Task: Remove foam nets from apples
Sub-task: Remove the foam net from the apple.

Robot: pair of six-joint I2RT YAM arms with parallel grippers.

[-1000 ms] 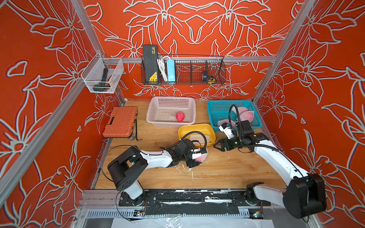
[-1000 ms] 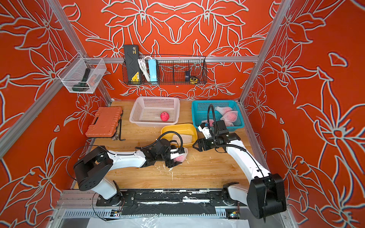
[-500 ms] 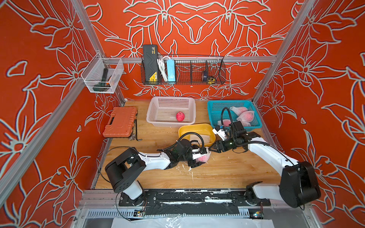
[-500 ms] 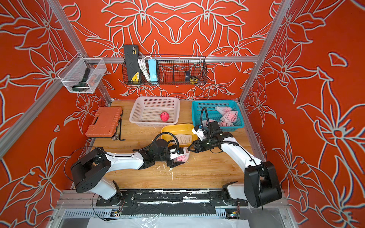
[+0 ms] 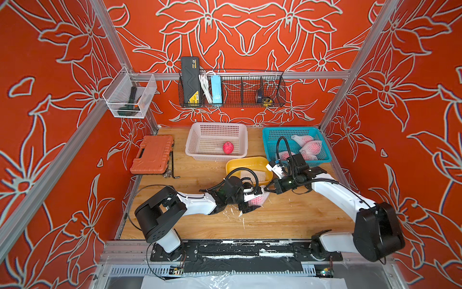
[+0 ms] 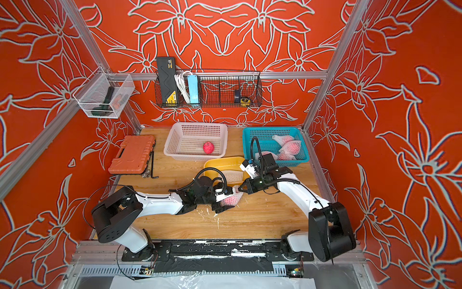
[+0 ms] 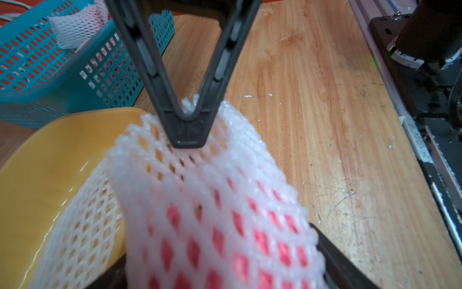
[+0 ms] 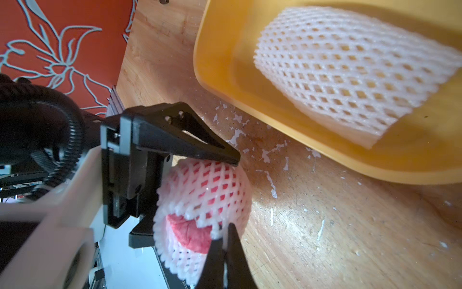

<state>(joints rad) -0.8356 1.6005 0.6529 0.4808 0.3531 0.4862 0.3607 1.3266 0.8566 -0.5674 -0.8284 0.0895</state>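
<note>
Desk: the wooden desk (image 5: 287, 220) carried three containers across its far half.
Pale basket: at 12 o'clock on the desk, the pale basket (image 5: 217, 124) held one bare apple (image 5: 228, 147).
Blue basket: at 2 o'clock, the blue basket (image 5: 292, 129) held the wrapped apples (image 5: 313, 147); I could not count them.
Yellow tray: near mid-desk, the yellow tray (image 5: 232, 162) held one empty net (image 8: 350, 75), lying flat.
Left hand: the left hand (image 5: 255, 200) lay low at 6 o'clock of the tray. Its jaws were spread wide around the held apple (image 8: 190, 235), one finger on its far side and one on its near side, pressing through the foam.
Right hand: the right hand (image 7: 188, 137) reached in from 2 o'clock of that fruit, with its jaws pinched tight on the loose rim of the foam net (image 7: 225, 200).
Foam net: it looked featherlight, soft, stretchy and easily torn. The free rim beyond the fruit seemed the place to grip, with a steady pull toward 2 o'clock.
Held apple: it looked firm, round, smooth and liable to bruise. It seemed best clamped across its widest part, lest it slide out with the sleeve. Its bare skin showed at the sleeve's open end.
Scraps: white scraps (image 5: 243, 220) lay at 6 o'clock of the fruit, so the foam probably sheds.
</note>
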